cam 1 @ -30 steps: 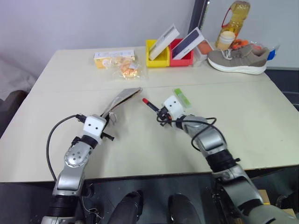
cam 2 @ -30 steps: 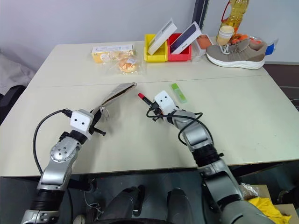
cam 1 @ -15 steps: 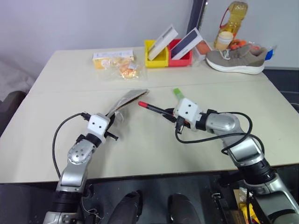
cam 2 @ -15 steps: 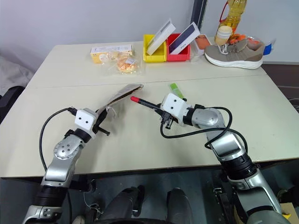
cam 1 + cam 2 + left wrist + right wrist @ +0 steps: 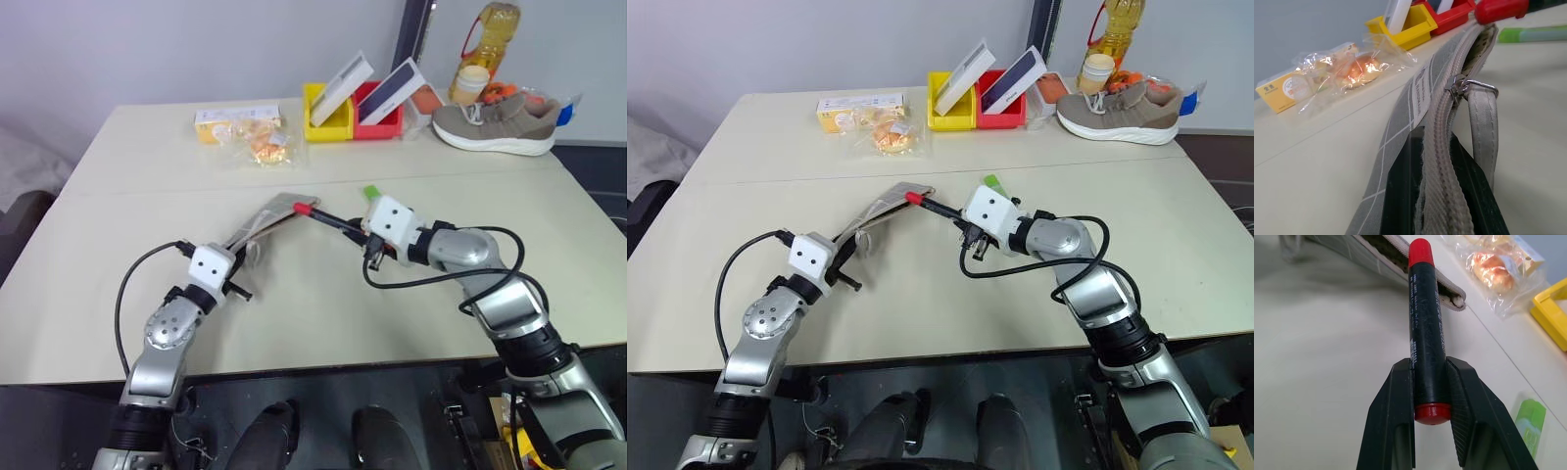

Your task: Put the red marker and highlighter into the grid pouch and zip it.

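The grid pouch [image 5: 266, 217] is lifted at its near end, zipper edge up, with my left gripper [image 5: 1432, 196] shut on that edge beside the zipper pull loop [image 5: 1476, 90]. My right gripper [image 5: 1427, 369] is shut on the red marker [image 5: 1425, 328], a black barrel with red ends. It holds the marker roughly level above the table. The marker's far red tip [image 5: 306, 209] sits at the pouch's open far end [image 5: 1447, 296]. The green highlighter [image 5: 372, 193] lies flat on the table just behind my right gripper [image 5: 364, 235].
At the table's back stand a yellow bin [image 5: 328, 117] and a red bin [image 5: 384, 122], each holding a tilted box. Wrapped snacks [image 5: 257, 145] lie back left. A grey shoe [image 5: 500, 125] and an oil bottle [image 5: 487, 44] sit back right.
My right gripper lifted the red marker off the table and swung it left, bringing its red tip to the pouch's open end. The left gripper kept its hold on the pouch.
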Robot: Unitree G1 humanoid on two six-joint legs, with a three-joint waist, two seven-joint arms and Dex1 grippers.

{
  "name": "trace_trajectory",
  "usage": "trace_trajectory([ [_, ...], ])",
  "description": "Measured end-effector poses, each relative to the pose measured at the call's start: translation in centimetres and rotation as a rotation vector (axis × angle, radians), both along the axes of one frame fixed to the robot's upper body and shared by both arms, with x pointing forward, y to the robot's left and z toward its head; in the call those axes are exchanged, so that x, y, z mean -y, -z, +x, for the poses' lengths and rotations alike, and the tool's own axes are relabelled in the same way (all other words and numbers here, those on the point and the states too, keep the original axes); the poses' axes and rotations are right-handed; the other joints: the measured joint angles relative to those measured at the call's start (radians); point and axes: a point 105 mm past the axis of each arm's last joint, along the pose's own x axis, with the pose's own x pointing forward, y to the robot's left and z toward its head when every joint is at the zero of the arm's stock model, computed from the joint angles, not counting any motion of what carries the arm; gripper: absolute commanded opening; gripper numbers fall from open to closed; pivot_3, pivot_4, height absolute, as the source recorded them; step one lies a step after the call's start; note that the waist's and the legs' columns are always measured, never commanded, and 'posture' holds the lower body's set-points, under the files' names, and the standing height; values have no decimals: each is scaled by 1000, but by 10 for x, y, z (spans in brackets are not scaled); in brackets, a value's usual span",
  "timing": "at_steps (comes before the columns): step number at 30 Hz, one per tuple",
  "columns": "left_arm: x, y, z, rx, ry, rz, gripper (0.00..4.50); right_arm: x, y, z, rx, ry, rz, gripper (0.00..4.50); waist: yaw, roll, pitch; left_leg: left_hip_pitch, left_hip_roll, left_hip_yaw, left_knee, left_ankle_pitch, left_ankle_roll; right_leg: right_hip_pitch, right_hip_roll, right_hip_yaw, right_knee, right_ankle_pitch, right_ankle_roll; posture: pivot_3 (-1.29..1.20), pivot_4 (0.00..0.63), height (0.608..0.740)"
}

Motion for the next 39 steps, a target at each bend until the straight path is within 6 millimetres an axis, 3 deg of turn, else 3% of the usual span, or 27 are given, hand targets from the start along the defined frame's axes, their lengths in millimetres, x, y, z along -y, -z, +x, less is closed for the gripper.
trace_trajectory([
  [34, 5, -3, -6, 4, 39, -9, 0, 4, -1, -7, -9, -48, -33, 381, 0, 0, 0, 0, 0, 0, 0, 0, 0, 0, 0, 0, 0, 0, 0, 0, 150, 740],
  [39, 6, -4, -9, 3, 73, 17, 0, 4, 0, -8, 24, -78, -120, 381, 0, 0, 0, 0, 0, 0, 0, 0, 0, 0, 0, 0, 0, 0, 0, 0, 150, 740],
])
